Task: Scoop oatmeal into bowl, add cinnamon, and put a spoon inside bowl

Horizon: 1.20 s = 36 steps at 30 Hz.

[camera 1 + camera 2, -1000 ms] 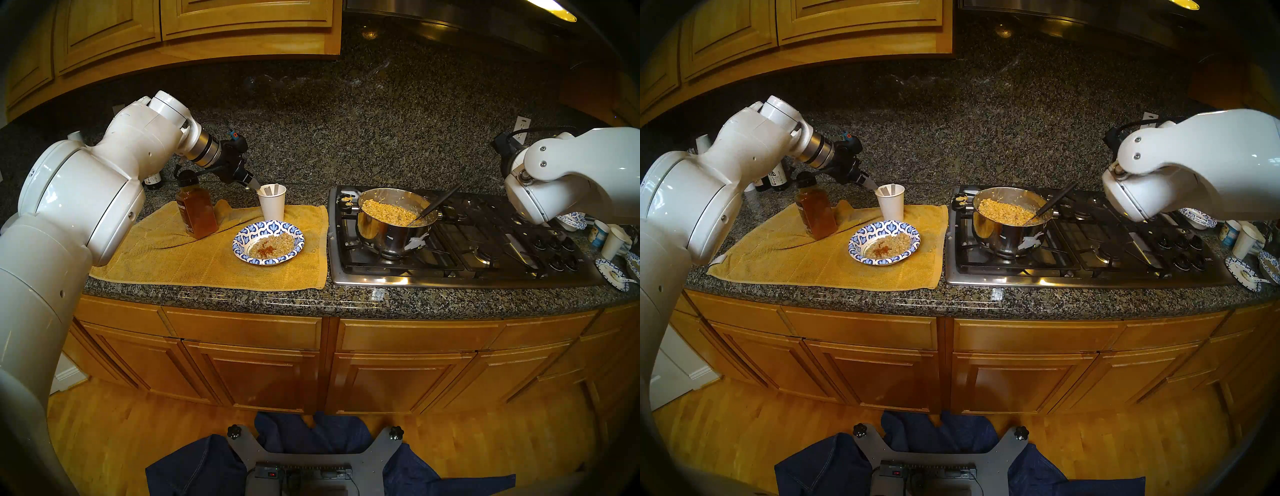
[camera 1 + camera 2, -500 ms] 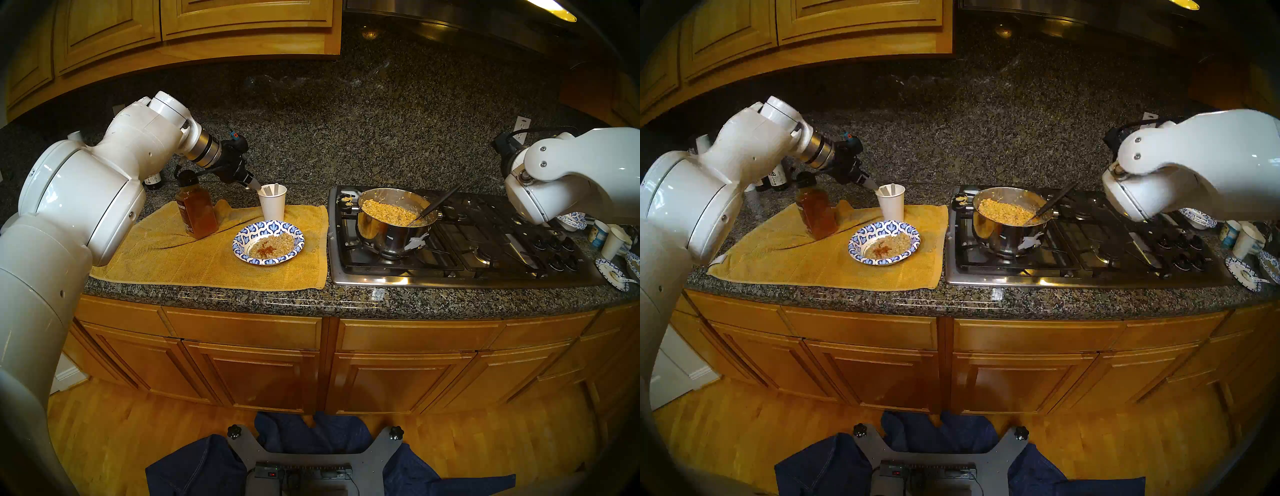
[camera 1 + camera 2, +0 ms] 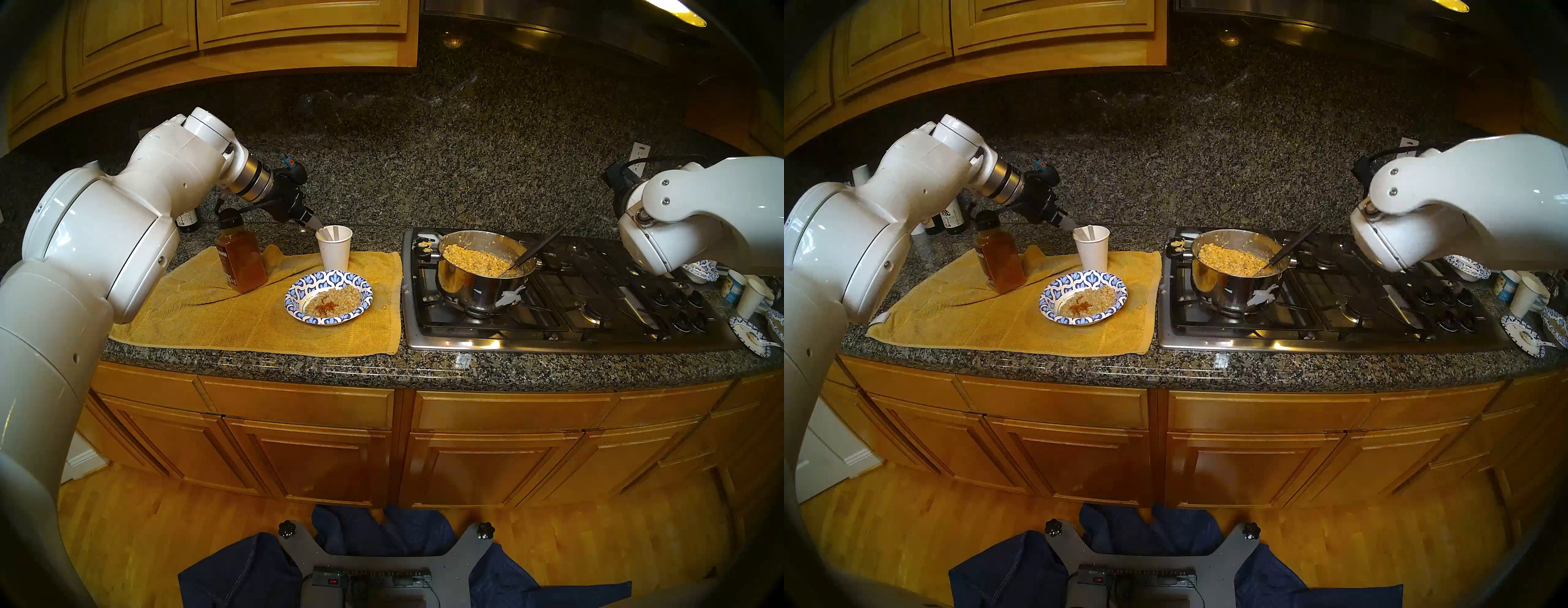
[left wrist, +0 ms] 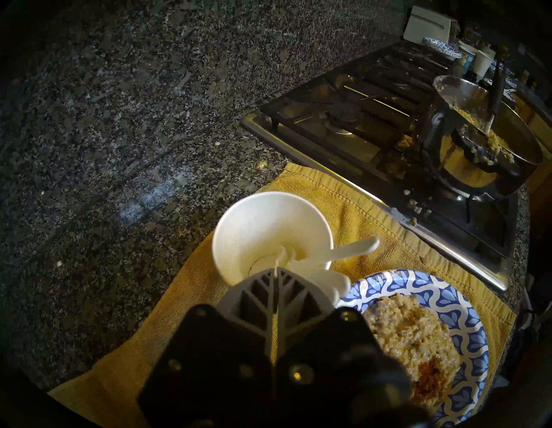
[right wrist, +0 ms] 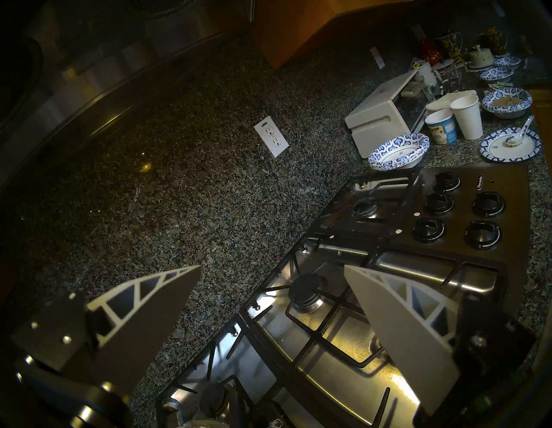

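The blue-and-white bowl [image 3: 329, 278] sits on the yellow towel and holds oatmeal [image 3: 339, 297] with a brown patch of cinnamon powder on top. To its left the cinnamon jar [image 3: 239, 263] stands upright. Behind the bowl a white paper cup [image 3: 335, 254] holds white plastic spoons. My left gripper [image 3: 316, 223] is at the cup's left rim, shut on the handle of one spoon [image 3: 326, 232]. In the left wrist view that handle shows edge-on between the closed fingers [image 4: 257, 287], and another spoon [image 4: 352, 252] leans out of the cup. My right gripper [image 5: 271, 267] hangs open and empty over the stove.
A steel pot [image 3: 479, 288] of oatmeal with a black-handled serving spoon [image 3: 539, 248] stands on the stove's [image 3: 551, 337] left burner. Dark bottles [image 3: 189, 220] stand at the back left. Stacked bowls [image 5: 397, 149], cups and a plate crowd the counter right of the stove.
My left gripper has closed fully on the spoon handle at the cup's rim. The right arm has not moved.
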Motion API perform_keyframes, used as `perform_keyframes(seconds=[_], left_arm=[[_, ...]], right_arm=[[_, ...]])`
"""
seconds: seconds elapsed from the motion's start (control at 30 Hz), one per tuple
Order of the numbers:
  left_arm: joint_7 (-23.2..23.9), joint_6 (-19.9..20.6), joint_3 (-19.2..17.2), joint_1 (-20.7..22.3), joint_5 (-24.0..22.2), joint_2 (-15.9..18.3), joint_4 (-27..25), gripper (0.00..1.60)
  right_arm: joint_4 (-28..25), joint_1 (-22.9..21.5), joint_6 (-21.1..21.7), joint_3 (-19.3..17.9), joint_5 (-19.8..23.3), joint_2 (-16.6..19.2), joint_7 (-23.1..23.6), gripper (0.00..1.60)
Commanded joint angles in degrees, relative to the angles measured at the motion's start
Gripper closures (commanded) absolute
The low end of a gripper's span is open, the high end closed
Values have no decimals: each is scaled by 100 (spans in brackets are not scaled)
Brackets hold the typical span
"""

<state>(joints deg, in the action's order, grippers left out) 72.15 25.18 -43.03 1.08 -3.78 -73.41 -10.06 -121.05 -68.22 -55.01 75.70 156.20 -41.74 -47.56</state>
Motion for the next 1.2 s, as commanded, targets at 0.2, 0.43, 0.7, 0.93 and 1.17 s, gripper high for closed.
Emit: perform_keyframes(seconds=[0.2,0.43,0.7,0.93,1.17], left_arm=[[257,-26,18,665,63,-7,-172,160],[360,-50,56,806,132,33,-179,160],[593,-98,61,1007,209,120,-201,160],[968,-209,-7,1120,263,240,-533,160],[1285,-401,-22,1367,251,279,-737,160]], right_arm=[[56,-151,1,-119,-126,-9,-1,0],[55,-151,1,-121,-133,-6,-5,0],[54,-151,1,-123,-141,-3,-10,0],[54,-150,1,-123,-143,-1,-12,0],[54,-149,1,-124,-143,-1,-17,0]])
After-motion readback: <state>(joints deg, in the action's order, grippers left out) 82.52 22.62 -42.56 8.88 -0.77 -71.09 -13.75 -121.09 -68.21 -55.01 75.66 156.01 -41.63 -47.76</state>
